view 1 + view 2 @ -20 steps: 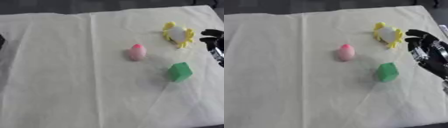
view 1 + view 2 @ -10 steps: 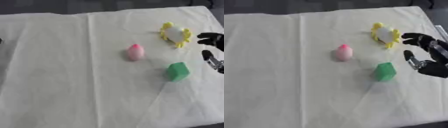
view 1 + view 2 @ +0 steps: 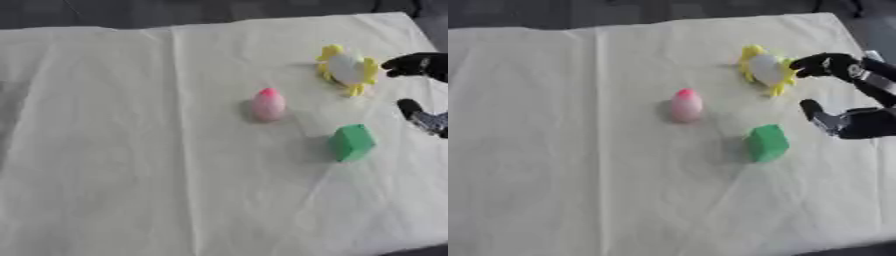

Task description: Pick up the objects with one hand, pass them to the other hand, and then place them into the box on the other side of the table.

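Even, soft light falls from above on the pale cloth [image 3: 131, 150], bright but without glare. Shadows are faint: a grey smudge lies to the left of the pink egg shape [image 3: 269, 104] and another left of the green block [image 3: 353, 142]. Both views are soft throughout, and the right hand [image 3: 859, 120] at the edge looks smeared. The far strip beyond the cloth is dim.
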Available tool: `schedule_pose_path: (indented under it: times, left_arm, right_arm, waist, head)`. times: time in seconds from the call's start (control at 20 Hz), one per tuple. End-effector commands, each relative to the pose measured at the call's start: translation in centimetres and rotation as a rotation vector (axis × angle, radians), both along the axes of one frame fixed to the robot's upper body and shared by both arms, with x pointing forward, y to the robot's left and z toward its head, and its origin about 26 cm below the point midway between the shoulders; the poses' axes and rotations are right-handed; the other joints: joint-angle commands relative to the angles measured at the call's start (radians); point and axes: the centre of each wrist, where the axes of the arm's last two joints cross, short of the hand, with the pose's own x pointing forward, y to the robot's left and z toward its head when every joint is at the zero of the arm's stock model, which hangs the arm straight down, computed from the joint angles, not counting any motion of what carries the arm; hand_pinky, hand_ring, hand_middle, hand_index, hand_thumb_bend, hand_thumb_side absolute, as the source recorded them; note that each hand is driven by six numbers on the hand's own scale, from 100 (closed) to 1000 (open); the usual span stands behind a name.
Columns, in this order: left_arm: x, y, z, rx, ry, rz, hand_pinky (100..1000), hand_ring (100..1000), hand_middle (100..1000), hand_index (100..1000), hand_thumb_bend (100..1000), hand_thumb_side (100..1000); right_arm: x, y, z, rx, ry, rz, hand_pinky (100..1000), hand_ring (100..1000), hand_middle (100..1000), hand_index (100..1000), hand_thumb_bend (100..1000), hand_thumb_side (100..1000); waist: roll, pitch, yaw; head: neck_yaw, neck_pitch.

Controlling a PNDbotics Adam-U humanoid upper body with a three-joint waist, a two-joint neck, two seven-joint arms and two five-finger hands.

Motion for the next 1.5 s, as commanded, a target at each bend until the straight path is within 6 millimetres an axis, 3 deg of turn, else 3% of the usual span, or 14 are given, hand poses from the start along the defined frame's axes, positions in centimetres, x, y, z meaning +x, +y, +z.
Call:
schedule_pose_path:
  times: [0.05,0.4,0.65,1.2,1.5]
  left_arm:
    - [-0.1,0.7,1.3,0.030,-0.031,0.015,727,705,631,756,100,806]
    - [0.0,0.7,1.5,0.028,-0.032,0.020,729,713,638,758,100,807]
    - [-0.1,1.0,1.9,0.046,-0.035,0.027,730,715,638,758,100,799]
    - [-0.4,1.7,2.8,0.097,-0.041,0.032,730,715,638,759,100,789]
    - [-0.5,1.9,2.9,0.109,-0.036,0.033,730,715,638,759,100,790]
  right_arm:
    - [0.4,0.6,2.1,-0.097,-0.003,0.038,942,890,894,936,100,308]
    - [1.3,0.8,3.2,-0.237,0.033,0.038,937,884,873,930,100,286]
    - [1.7,0.3,2.6,-0.331,0.072,0.008,934,879,864,925,104,286]
    - [1.5,0.8,1.3,-0.428,0.167,0.032,925,850,830,903,303,496]
    - [1.3,1.5,1.1,-0.442,0.183,0.079,933,849,826,902,344,468]
  waist:
    - [-0.012,-0.022,-0.003]
    - [-0.009,-0.018,-0.008]
    - [-0.007,-0.021,-0.007]
    - [0.002,-0.023,-0.006]
    - [0.000,-0.024,-0.004]
  head:
    - [-0.003,-0.003]
    - [-0.019,0.003]
    - [-0.027,0.006]
    - [-0.034,0.011]
    - [-0.029,0.014]
